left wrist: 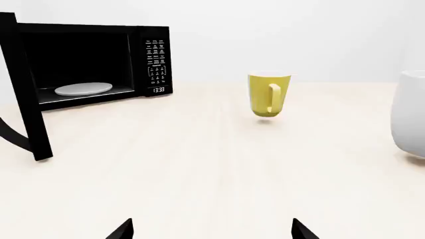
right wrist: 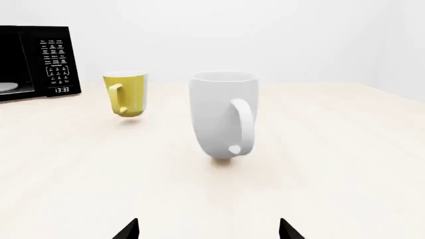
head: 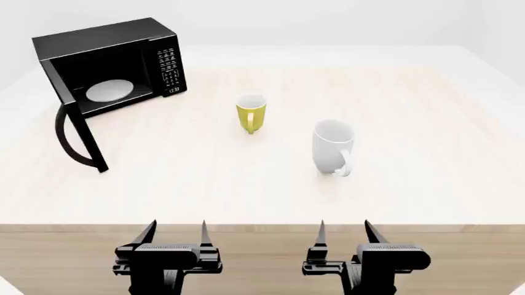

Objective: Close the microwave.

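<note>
While both arms sit at the bottom edge of the head view, off the near rim of the pale wooden table [head: 262, 196], the left black two-finger gripper [head: 174, 228] at lower left has its fingers spread apart and grips nothing; the right black two-finger gripper [head: 345, 228] at lower right is likewise spread wide with nothing between its fingers. Wrist views show only fingertip ends at the bottom edge, gap clear. Next out, right of centre, stands a tall white ceramic mug [head: 333, 146], upright, handle toward the camera. Just beyond and left of it, near frame centre, is a smaller yellow ceramic mug [head: 251, 113], upright, handle also facing the camera, apart from the white one. Farthest, upper left of the frame, sits the large glossy black boxy microwave [head: 123, 37], on the table, its door [head: 75, 123] with curved handle swung fully open toward the lower left, cavity exposed with the white round turntable plate [head: 109, 90] inside, white-button keypad panel [head: 167, 67] on the right side of its front.
</note>
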Robot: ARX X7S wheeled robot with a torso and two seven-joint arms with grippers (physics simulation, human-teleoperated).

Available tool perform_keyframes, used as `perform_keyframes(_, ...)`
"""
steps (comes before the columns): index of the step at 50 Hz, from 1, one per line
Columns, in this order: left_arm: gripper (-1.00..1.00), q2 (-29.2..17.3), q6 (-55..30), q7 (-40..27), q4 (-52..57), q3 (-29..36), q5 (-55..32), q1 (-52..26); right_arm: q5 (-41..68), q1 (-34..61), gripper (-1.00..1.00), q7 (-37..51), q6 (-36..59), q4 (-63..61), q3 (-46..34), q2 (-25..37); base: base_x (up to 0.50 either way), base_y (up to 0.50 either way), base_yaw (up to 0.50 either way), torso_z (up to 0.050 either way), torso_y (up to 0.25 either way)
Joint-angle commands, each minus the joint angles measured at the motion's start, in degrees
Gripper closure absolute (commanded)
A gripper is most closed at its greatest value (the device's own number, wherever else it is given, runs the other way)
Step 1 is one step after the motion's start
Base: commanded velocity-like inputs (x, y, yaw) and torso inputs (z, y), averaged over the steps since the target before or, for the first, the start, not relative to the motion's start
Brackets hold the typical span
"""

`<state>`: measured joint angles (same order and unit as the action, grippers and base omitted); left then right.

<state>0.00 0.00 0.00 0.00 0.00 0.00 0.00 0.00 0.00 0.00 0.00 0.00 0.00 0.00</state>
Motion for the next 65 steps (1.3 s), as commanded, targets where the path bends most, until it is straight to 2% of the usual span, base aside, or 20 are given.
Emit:
perform_keyframes(1, -1.0, -0.94, -0.28, -1.04, 0.15, 1.06, -0.83, -0.04, 1.26, 0.16, -1.0, 0.88, 0.09, 0.39, -1.09, 0.88, 0.0, 0.0, 0.0, 0.0, 0.0)
perform_keyframes(17, -1.0, -3.4, -2.48, -3.66, 2.53, 3.45, -3.26, 0.25, 4.77, -0.58, -1.0, 2.59, 1.16, -2.5, -3.74, 3.35, 0.0, 0.0, 0.0, 0.0, 0.0)
perform_keyframes(29, -1.0, -5.26, -10.75, -4.6, 13.97, 3.57, -5.81, 2.45, 6.58, -4.08, -1.0, 4.18, 7.66, -15.99, -4.38, 5.26, 0.0, 0.0, 0.0, 0.0, 0.0)
perform_keyframes(30, -1.0, -5.82, -13.62, -4.98, 18.23, 3.76, -5.64, 3.47, 6.89, -4.62, -1.0, 4.45, 8.61, -17.99, -4.23, 5.45, 0.0, 0.0, 0.0, 0.0, 0.0)
perform_keyframes(43, -1.0, -8.17, -21.1, -6.12, 31.28, 4.07, -7.09, 6.4, 7.94, -6.55, -1.0, 6.72, 16.83, -28.26, -4.53, 7.4, 0.0, 0.0, 0.0, 0.0, 0.0)
perform_keyframes(54, -1.0, -9.41, -23.15, -7.34, 35.95, 4.19, -6.95, 7.5, 9.64, -7.82, -1.0, 7.04, 17.54, -31.92, -4.43, 8.39, 0.0, 0.0, 0.0, 0.0, 0.0)
perform_keyframes(65, -1.0, -9.97, -23.31, -7.69, 36.92, 4.41, -7.65, 7.79, 10.17, -8.14, -1.0, 7.89, 18.48, -33.14, -4.72, 9.05, 0.0, 0.48, 0.0, 0.0, 0.0)
